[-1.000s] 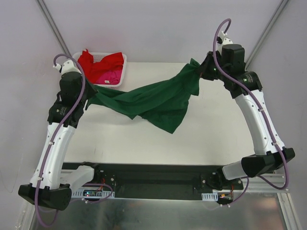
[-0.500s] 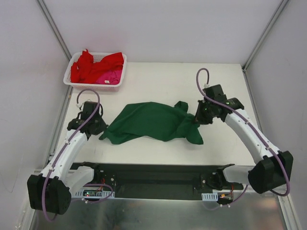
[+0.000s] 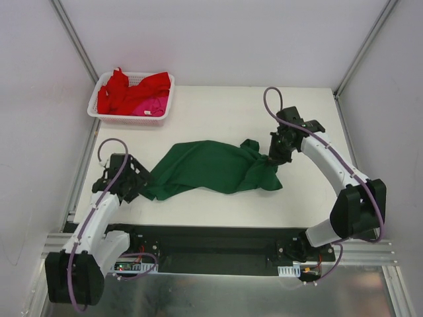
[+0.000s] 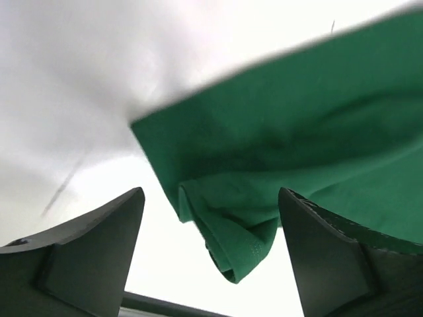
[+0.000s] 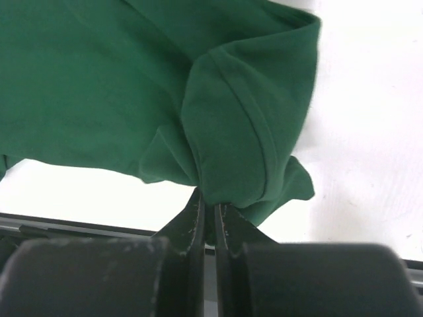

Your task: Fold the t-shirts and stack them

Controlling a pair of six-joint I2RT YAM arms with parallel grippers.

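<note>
Shirt: the dark green cotton t-shirt (image 3: 211, 168) lies crumpled on the white bench (image 3: 218, 112), long axis running left to right.
Left fingers (image 3: 135, 183): spread wide, gripping nothing (the shirt's folded left edge lies between them).
Right fingers (image 5: 208, 214): clenched on the bunched right end.
Nearer arm: each sits at its own end.

Middle lane blocked: green t-shirt (image 3: 205, 168) sprawls across table (image 3: 225, 109) centre. Far strip behind it bare. Far-left corner filled by white mesh basket (image 3: 125, 117).
</note>
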